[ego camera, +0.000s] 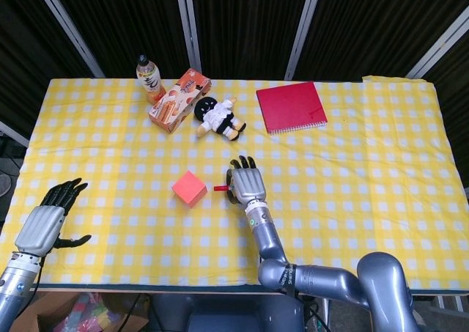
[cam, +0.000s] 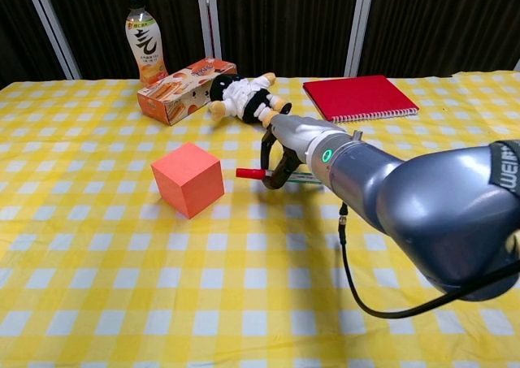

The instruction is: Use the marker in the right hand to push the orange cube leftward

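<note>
Doll (cam: 244, 98), snack box (cam: 185, 89) – well behind orange cube (cam: 188, 179); path left seemingly unobstructed.

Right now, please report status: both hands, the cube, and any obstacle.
Right hand holds marker, red tip clear of orange cube. Left hand open, near table's left edge. Nothing on the cloth left of cube.

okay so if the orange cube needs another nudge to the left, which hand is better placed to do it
The right hand. It holds the marker, whose red tip points at the orange cube across a small gap. The left hand is empty, far off by the table's near-left edge.
</note>
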`<state>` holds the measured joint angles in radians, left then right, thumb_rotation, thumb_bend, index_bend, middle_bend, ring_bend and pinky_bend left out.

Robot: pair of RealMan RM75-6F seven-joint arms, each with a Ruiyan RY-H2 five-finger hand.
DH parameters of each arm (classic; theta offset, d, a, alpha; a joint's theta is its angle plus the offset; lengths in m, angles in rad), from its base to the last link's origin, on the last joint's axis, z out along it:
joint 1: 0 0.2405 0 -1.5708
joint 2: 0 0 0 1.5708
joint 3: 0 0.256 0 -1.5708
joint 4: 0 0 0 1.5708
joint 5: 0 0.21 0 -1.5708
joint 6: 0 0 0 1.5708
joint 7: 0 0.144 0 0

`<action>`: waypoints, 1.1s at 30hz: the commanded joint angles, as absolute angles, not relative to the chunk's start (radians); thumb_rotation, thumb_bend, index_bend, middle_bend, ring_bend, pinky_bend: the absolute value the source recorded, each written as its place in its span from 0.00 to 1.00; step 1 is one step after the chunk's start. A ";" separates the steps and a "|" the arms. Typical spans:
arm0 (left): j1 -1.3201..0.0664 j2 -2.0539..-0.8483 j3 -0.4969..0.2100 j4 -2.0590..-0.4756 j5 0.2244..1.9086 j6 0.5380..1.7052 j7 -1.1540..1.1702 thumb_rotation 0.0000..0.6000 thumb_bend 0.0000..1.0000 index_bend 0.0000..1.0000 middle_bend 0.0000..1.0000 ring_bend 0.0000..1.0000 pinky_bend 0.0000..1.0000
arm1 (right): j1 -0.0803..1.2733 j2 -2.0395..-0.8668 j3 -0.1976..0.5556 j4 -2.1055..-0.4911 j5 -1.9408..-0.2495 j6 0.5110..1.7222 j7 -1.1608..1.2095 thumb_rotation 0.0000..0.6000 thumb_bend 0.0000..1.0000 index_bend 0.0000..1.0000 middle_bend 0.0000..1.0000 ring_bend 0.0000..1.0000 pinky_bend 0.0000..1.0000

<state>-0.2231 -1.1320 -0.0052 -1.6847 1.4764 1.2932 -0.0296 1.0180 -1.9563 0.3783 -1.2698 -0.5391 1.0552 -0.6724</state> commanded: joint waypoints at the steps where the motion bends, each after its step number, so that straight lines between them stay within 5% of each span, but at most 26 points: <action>1: -0.223 -1.132 -0.005 -1.685 1.476 1.293 -0.029 1.00 0.00 0.00 0.00 0.00 0.00 | 1.006 -1.940 0.375 -1.267 -0.542 1.058 -0.671 1.00 0.56 0.58 0.19 0.00 0.00; 33: -0.228 -1.124 -0.004 -1.698 1.473 1.280 -0.044 1.00 0.00 0.00 0.00 0.00 0.00 | 1.076 -2.009 0.404 -1.082 -0.602 0.962 -0.640 1.00 0.56 0.58 0.19 0.00 0.00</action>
<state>-0.2277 -1.1243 -0.0038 -1.6980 1.4728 1.2802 -0.0434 1.0757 -2.0064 0.4052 -1.0846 -0.5986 0.9647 -0.6424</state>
